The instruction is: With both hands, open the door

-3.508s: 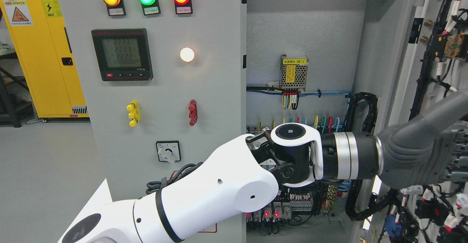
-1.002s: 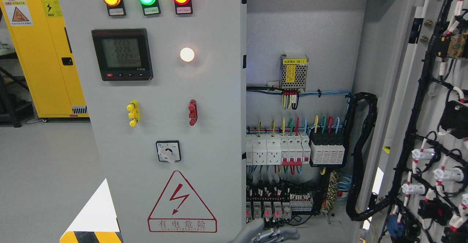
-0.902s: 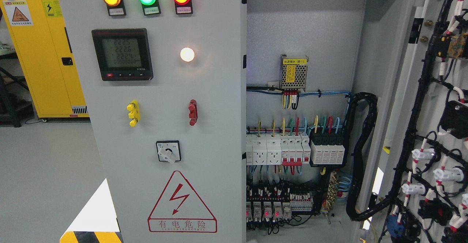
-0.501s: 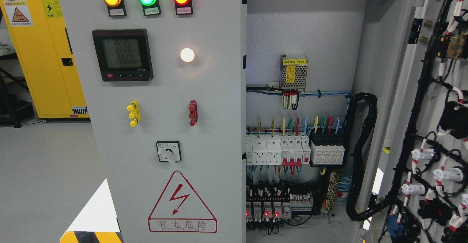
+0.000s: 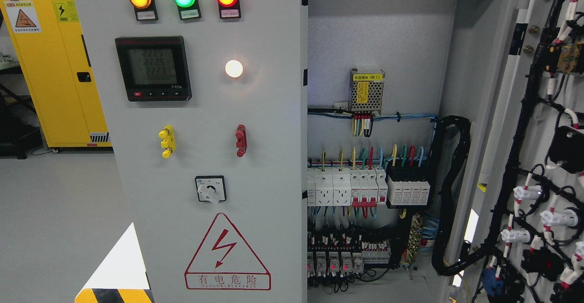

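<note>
Nearest the camera, at the right edge of view, the opened door [image 5: 543, 157] is seen swung wide, its inner face turned inward and hung with black cable bundles [image 5: 524, 125] and white connectors. No robot hand is in view, so nothing can be told of whether the fingers are spread or curled; the left arm that reached across to this door seconds ago, and the grey fingers last glimpsed at the bottom edge, have been withdrawn. Left of the door, the closed panel [image 5: 205, 166] is presented flat on, with its meter [image 5: 153, 68], three lit lamps, rotary switch [image 5: 210, 189] and red warning triangle [image 5: 227, 253]. Beyond the door, deeper inside, the cabinet interior [image 5: 378, 43] is exposed: breakers [image 5: 365, 189], relays and a power supply [image 5: 367, 91]. Farthest back, left of the panel, a yellow cabinet [image 5: 50, 65] stands. With the door wide and both arms pulled away, the opening is judged essentially complete.
</note>
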Tool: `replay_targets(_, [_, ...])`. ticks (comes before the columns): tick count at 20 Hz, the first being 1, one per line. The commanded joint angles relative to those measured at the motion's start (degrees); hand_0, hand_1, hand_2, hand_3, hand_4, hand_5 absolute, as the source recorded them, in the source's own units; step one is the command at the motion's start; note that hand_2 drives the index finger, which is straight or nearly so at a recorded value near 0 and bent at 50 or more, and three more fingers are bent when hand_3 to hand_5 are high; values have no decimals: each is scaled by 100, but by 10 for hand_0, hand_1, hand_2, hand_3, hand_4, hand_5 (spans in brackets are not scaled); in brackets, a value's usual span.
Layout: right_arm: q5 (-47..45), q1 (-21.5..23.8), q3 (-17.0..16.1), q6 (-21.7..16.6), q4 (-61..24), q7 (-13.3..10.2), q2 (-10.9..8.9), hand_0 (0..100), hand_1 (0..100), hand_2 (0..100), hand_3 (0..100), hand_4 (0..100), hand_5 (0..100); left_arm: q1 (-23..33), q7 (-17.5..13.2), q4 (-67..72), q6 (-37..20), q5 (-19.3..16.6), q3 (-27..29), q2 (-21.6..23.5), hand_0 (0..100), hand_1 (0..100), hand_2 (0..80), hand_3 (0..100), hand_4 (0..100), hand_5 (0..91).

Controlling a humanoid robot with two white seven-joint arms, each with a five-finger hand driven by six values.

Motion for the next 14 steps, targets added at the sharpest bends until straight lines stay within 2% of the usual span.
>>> replay_targets(1, [0,1,837,4,-6,-41,-53,214,105,0,0,0,0,-520,59,4463,-2,-1041,610,-1181,226,274,0,0,0,0])
replay_targets(4, [0,1,837,4,-6,-41,-44,214,105,0,0,0,0,-926,32,5513,-116,-1121,601,-1534,267,262,0,0,0,0])
replay_targets(8, [0,1,837,4,-6,-41,-53,214,105,0,0,0,0,-927,68,5594,-81,-1252,574,-1666,290,232,0,0,0,0])
replay_targets(11, [-8,10,837,4,-6,-41,-44,215,104,0,0,0,0,-927,304,5629,-63,-1507,574,-1684,299,211,0,0,0,0])
replay_targets(14, [-8,1,837,4,-6,-41,-44,215,105,0,0,0,0,-918,322,5673,-63,-1552,618,-1710,304,205,0,0,0,0])
